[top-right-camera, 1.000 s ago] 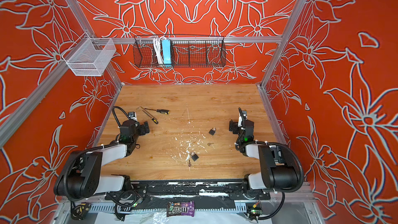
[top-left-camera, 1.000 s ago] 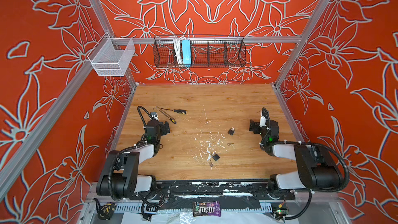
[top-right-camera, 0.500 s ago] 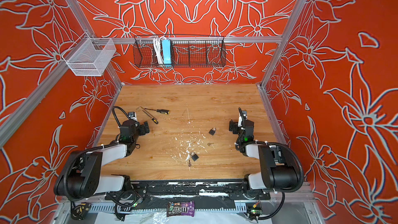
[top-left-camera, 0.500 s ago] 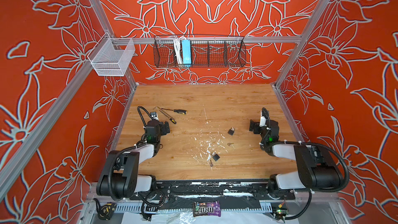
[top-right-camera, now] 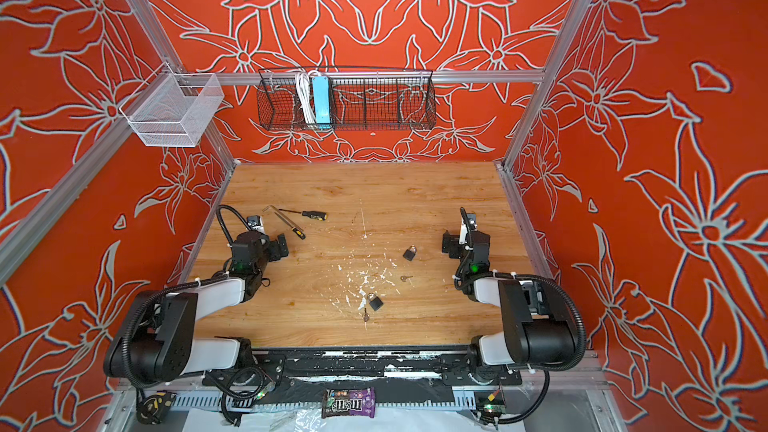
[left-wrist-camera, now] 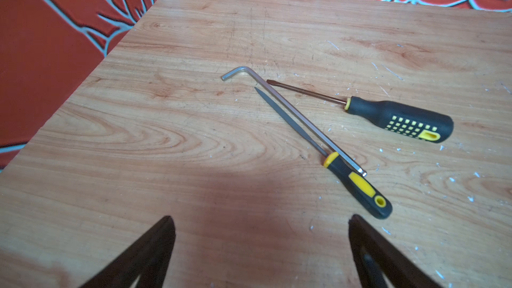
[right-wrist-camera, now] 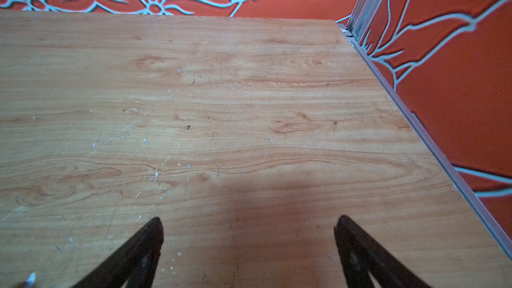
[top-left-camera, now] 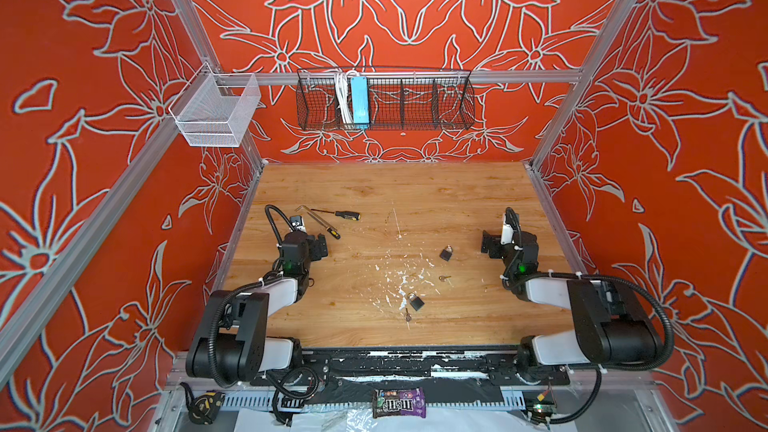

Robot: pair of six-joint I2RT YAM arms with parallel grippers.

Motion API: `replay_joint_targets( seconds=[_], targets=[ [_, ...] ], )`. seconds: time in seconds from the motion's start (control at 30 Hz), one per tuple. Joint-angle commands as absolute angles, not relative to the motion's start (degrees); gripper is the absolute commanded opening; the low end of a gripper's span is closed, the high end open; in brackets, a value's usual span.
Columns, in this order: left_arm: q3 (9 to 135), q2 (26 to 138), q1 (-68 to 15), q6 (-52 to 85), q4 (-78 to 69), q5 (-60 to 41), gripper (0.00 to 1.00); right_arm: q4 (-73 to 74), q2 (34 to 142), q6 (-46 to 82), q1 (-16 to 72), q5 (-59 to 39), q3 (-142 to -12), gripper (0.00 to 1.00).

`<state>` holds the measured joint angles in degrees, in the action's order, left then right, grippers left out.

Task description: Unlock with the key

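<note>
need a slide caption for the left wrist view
Left gripper, jaws open, low over the table, facing a hex key, a file and a screwdriver.

Overhead pair; wrist views low, seemingly forward.

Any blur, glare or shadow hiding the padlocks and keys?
Both top views: even light, no glare; far padlock, near padlock, far key and near key tiny but distinct. Left wrist view: screwdriver sharp, left hand blurred, its shadow on the table. Right wrist view: right hand likewise; no lock in frame.
</note>
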<state>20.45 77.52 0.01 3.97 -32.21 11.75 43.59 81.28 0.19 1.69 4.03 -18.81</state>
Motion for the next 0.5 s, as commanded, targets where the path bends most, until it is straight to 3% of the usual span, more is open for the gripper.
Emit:
replay_joint_targets(
  seconds=[0.0,0.13,0.23,0.47],
  targets=[
    [20.8,77.1,0.2,4.4,-33.3,12.2,0.97,44.4,80.9,-1.0,2.0,3.9,-19.0,0.97],
    [20.7,76.8,0.2,4.3,-33.5,12.1,0.97,44.6,80.9,-0.9,2.0,3.8,-18.9,0.97],
    [24.8,75.0,0.2,4.4,-25.2,12.2,0.97,44.7,80.4,-0.6,2.0,4.1,-18.9,0.98],
    [25.7,68.4,0.2,3.9,-19.4,11.1,0.97,29.6,68.5,1.3,2.0,6.9,-21.5,0.98]
  ],
)
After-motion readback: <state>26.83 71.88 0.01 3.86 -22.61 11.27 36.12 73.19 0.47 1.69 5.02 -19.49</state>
